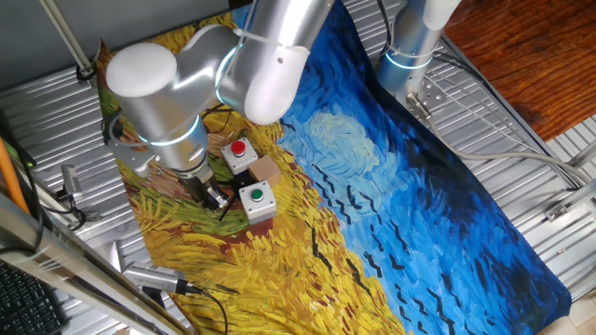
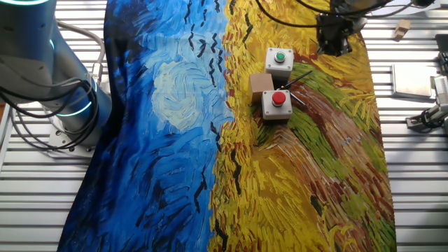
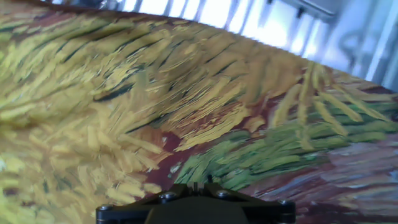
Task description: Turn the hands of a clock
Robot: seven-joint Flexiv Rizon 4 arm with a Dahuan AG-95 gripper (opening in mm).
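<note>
A black clock movement with thin hands sits between the button boxes. Gripper point(image 1: 212, 195) hovers beside green button box point(image 1: 257, 200); fingers are shut. Move over clock before descending.

A matt printed cloth point(image 1: 400, 186) with painted brushstroke patterning is spread over a ribbed metal tabletop point(image 1: 521, 112). Two button boxes point(image 2: 276, 105) look like smooth pale plastic, one capped by a glossy red button point(image 2: 278, 99) and one by a green button point(image 2: 281, 57). A small block point(image 2: 260, 85) beside them appears matt, like cardboard or wood. The arm's shell point(image 1: 186, 74) is smooth, satin silver-grey.
</note>
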